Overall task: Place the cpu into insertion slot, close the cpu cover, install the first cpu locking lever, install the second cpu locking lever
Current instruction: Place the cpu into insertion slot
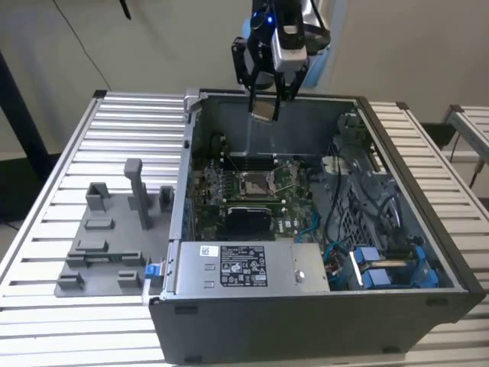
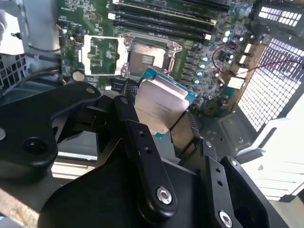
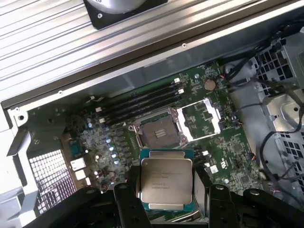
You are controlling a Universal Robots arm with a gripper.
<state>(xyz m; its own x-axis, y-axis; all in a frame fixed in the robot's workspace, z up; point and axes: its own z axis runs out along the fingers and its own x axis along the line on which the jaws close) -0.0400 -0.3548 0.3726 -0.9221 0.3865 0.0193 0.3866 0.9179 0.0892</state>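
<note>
My gripper (image 1: 263, 105) hangs above the back wall of the open computer case, shut on the cpu (image 1: 262, 110), a small square chip with a silvery top. In the second wrist view the cpu (image 2: 161, 102) (image 3: 166, 178) sits tilted between the black fingers (image 2: 127, 114). Well below it on the green board, the insertion slot (image 1: 254, 182) (image 2: 147, 59) (image 3: 159, 132) lies bare with a dark centre and silver rim. The cpu cover (image 2: 102, 55) (image 3: 202, 118), a thin silver frame, is swung open beside the slot.
A grey box with a white label (image 1: 244, 265) lines the case's near wall. A black square patch (image 1: 247, 220) lies near the slot. Blue cables and drive bays (image 1: 382, 267) fill the exterior view's right. A grey fixture plate (image 1: 114, 229) rests on the slatted table.
</note>
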